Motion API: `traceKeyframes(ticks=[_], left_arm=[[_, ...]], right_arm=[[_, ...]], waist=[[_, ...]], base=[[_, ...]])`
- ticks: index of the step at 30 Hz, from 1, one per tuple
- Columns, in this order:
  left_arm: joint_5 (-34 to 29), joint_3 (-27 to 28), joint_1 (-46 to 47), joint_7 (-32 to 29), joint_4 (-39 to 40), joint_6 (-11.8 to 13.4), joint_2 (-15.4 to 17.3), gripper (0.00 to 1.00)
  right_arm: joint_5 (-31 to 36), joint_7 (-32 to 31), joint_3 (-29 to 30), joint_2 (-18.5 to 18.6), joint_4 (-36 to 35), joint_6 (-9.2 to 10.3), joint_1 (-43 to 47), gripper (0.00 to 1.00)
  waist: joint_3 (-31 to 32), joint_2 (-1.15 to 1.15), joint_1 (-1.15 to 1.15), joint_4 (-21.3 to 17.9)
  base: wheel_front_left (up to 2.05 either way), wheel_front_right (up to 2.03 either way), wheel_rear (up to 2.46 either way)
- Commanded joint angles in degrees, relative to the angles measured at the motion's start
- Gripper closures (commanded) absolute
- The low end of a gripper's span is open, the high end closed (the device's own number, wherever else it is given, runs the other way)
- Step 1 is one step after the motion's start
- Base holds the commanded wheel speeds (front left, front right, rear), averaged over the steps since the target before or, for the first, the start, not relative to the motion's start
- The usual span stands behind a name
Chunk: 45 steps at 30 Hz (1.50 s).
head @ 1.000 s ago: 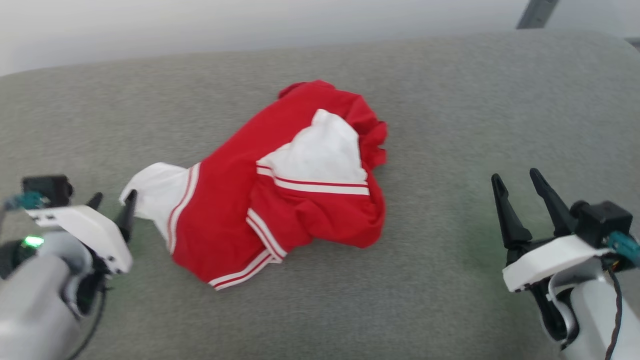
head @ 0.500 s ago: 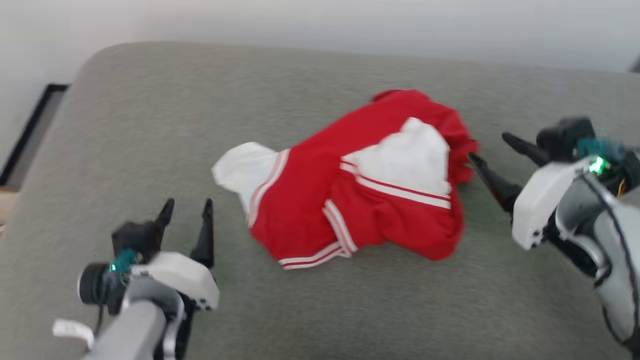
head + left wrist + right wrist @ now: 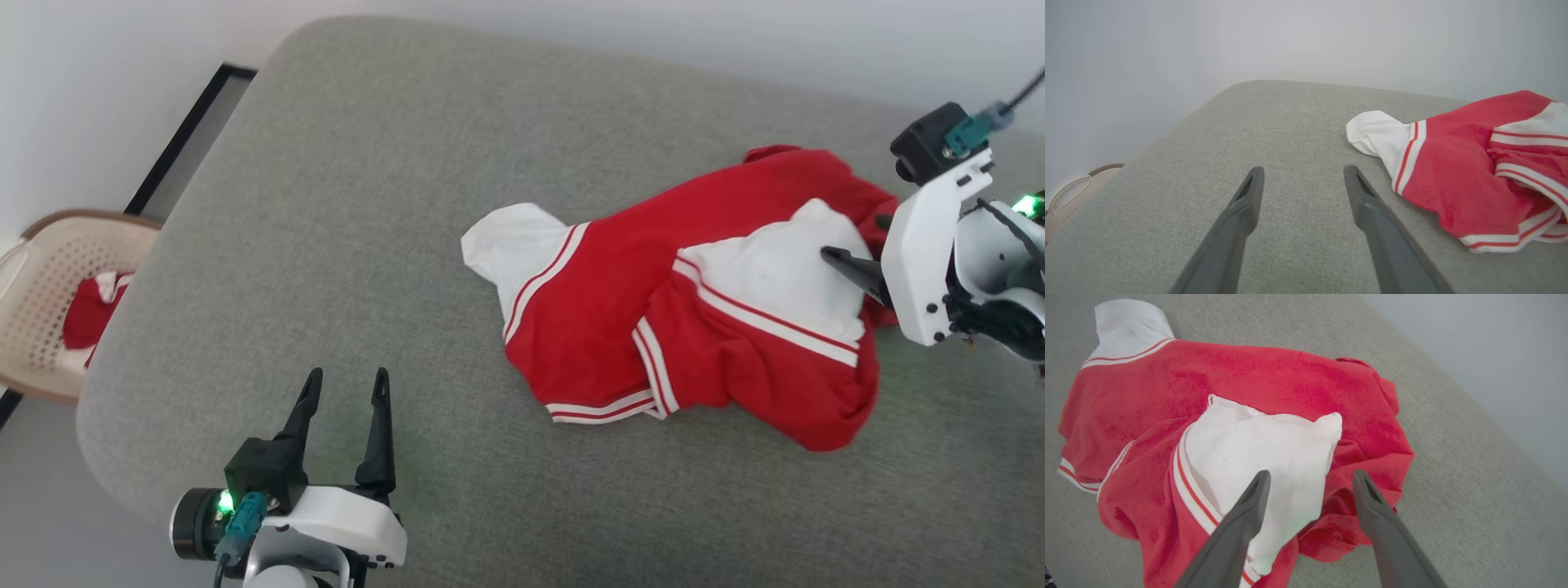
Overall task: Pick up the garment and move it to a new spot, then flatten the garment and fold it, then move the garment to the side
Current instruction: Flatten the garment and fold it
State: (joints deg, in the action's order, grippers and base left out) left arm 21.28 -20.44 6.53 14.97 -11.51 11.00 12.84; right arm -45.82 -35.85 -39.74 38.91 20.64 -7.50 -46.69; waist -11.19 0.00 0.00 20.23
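Red garment (image 3: 620, 327) is seen crumpled on grey cushion (image 3: 367, 204); R hand (image 3: 1310, 475) is held spread over white sleeve (image 3: 1257, 449) for pickup, L hand (image 3: 348, 376) spread, parked clear.

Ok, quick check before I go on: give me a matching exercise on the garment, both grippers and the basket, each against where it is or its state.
1 garment
2 left gripper
3 right gripper
4 basket

A jaws open over bare cushion
B off the cushion's left end, red-and-white cloth inside
C crumpled on the cushion
D jaws open, right at the garment

Pairs: 1-C, 2-A, 3-D, 4-B
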Motion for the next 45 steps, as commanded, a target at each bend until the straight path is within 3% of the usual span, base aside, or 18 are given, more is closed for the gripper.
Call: traceKeyframes(ticks=[1, 5, 12, 13, 16, 24, 29, 37, 45], left_arm=[[-0.91, 1.12, -0.65, 0.29, 0.14, -0.93, -1.12, 0.0], [-3.35, 4.0, -1.15, 0.3, -0.35, -3.19, -4.01, 0.0], [-5.7, 6.84, -1.84, 0.3, -0.69, -5.59, -6.72, 0.0], [-6.09, 7.21, -1.91, 0.3, -0.81, -5.91, -6.99, 0.0], [-6.82, 8.29, -1.96, 0.3, -1.27, -6.87, -8.0, 0.0], [-8.29, 10.76, -1.98, 0.3, -2.22, -8.52, -9.24, 0.0], [-9.33, 12.11, -2.28, 0.3, -2.67, -9.31, -9.5, 0.0], [-10.42, 14.75, -3.39, 0.29, -2.31, -10.16, -9.58, 0.0], [-11.89, 16.06, -3.67, 0.29, -2.23, -11.19, -9.61, 0.0]], right_arm=[[-1.76, -2.9, -1.05, 0.22, 1.01, 0.02, -1.59, 0.0], [-4.31, -6.98, -3.73, 0.66, 1.77, 0.03, -4.89, 0.0], [-5.88, -7.57, -5.92, 1.08, 2.09, 0.02, -6.49, 0.0], [-5.98, -7.59, -6.61, 1.19, 1.68, 0.02, -6.7, 0.48], [-6.59, -6.09, -7.22, 1.26, 1.55, 0.02, -7.38, 1.0], [-6.94, -1.36, -8.42, 1.71, 1.62, 0.03, -8.1, 1.0], [-6.55, 4.82, -5.19, 3.48, 1.23, 0.03, -5.24, 1.0], [-7.88, 14.27, 9.31, 8.71, 0.97, 0.03, 9.85, 1.0], [-6.04, 22.21, 26.5, 6.14, 4.1, 0.02, 27.89, 1.0]], waist=[[-1.43, 0.0, 0.0, 1.38], [-2.82, 0.0, 0.0, 2.28], [-3.53, 0.0, 0.0, 2.59], [-3.6, 0.0, 0.0, 2.59], [-3.82, 0.0, 0.0, 2.43], [-3.13, 0.0, 0.0, 0.26], [-2.23, 0.0, 0.0, -2.21], [-1.37, 0.0, 0.0, -7.01], [-1.38, 0.0, 0.0, -11.41]], base=[[0.0, 0.0, 0.0], [0.0, 0.0, 0.0], [0.0, 0.0, 0.0], [0.0, 0.0, 0.0], [0.0, 0.0, 0.0], [0.0, 0.0, 0.0], [0.0, 0.0, 0.0], [0.0, 0.0, 0.0], [0.0, 0.0, 0.0]])
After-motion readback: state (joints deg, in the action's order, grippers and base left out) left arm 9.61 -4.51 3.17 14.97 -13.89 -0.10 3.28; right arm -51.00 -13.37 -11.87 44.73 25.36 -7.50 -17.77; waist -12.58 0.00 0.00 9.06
